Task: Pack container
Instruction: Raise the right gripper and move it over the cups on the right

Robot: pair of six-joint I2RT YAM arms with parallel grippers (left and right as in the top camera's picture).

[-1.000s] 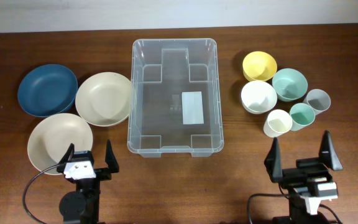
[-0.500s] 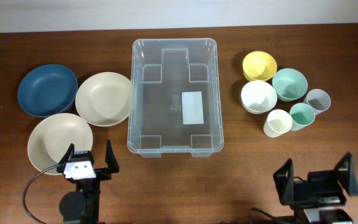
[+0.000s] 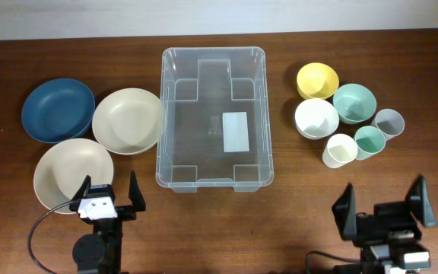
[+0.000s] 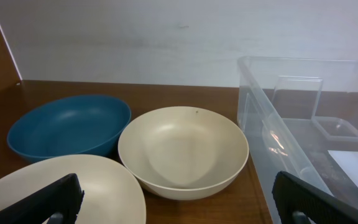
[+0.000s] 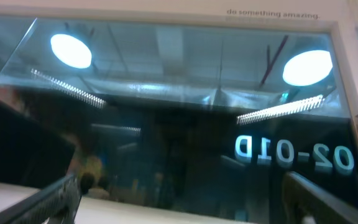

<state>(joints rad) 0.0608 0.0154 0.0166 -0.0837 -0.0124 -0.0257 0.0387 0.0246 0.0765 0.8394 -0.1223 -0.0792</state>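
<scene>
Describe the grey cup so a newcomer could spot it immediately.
From the large clear plastic rectangular bin mid-table, look right to the cluster of small dishes. The small grey round cup is its rightmost piece, beside a small teal cup, and the only grey one.

Wooden table (image 3: 280, 205) bears the container (image 3: 196, 129), three wide bowls (image 3: 127, 120), three small bowls and three small cups (image 3: 315, 118)

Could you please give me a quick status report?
Left gripper, right gripper open, empty. Large clear plastic rectangular bin holds nothing yet. Wide round bowls beside it left, small bowls and cups right; none blocking.
</scene>
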